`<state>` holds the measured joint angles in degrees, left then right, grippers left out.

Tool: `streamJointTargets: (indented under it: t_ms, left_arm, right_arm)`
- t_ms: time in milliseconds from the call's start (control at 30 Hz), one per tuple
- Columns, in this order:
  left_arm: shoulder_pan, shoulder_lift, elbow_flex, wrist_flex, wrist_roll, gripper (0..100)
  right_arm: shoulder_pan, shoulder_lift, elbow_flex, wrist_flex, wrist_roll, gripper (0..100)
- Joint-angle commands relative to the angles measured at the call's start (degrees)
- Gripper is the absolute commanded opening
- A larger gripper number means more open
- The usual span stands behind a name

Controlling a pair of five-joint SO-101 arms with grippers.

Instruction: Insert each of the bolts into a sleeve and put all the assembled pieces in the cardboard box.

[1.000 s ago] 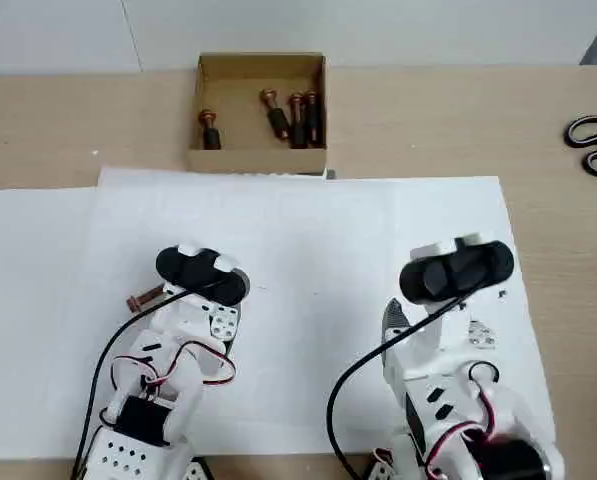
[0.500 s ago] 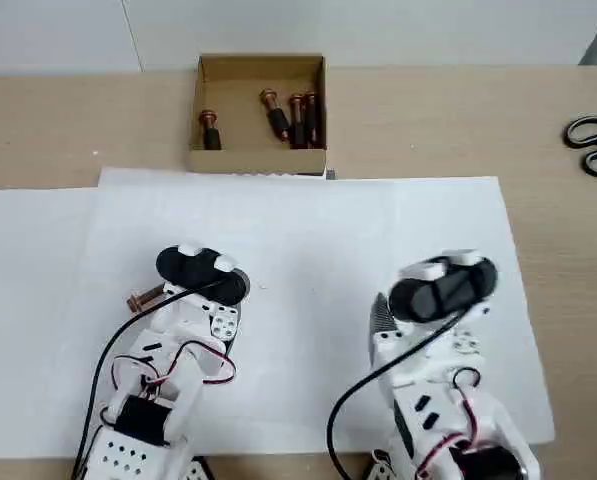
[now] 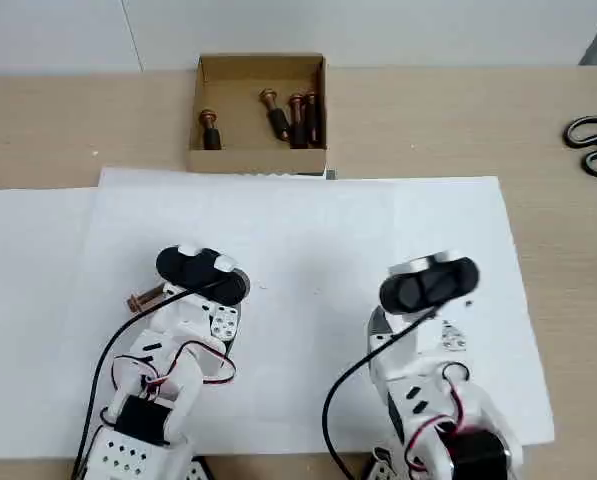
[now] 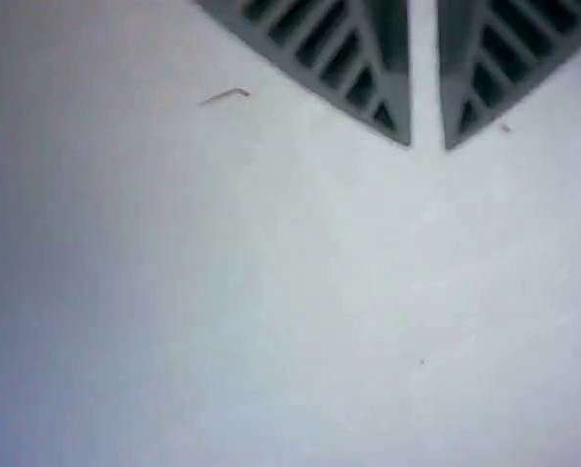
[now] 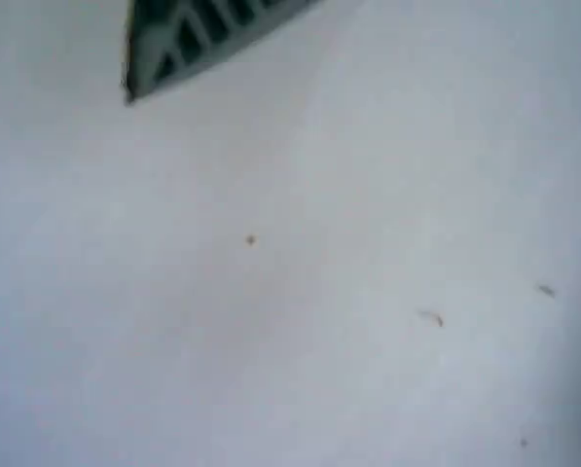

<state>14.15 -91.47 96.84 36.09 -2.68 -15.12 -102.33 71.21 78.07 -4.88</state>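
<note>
The cardboard box [image 3: 259,159] stands at the far side of the table. Inside lie several copper bolts in dark sleeves, one at the left [image 3: 209,129] and three at the right [image 3: 296,117]. Another copper bolt [image 3: 143,298] lies on the white paper beside my left arm [image 3: 200,268], its inner end hidden under the arm. The left gripper [image 4: 426,141] points down at bare paper, shut with nothing between its fingertips. My right gripper [image 3: 377,324] hangs low over the paper at the near right, away from every bolt.
White paper sheets [image 3: 328,230] cover most of the wooden table between the arms and the box. A pair of scissors [image 3: 593,142] lies at the far right edge.
The right arm has drawn back toward the table's near edge and shifted a little left. The left arm and the bolt beside it have not moved.
</note>
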Motion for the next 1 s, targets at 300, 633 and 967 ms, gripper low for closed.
streamJointTargets:
  t_ms: [300, 633, 967]
  left_arm:
    - [0.18, -0.79, -0.4, 0.0, -0.09, 1]
    - [0.18, -0.79, -0.4, 0.0, -0.09, 1]
    - [0.18, -0.79, -0.4, 0.0, -0.09, 1]
  right_arm:
    - [4.44, -0.04, 9.41, -13.85, 3.78, 15.1]
    - [8.22, -0.04, 15.47, -26.86, 4.04, 15.1]
    - [7.52, -0.04, 25.32, -35.38, 3.96, 15.1]
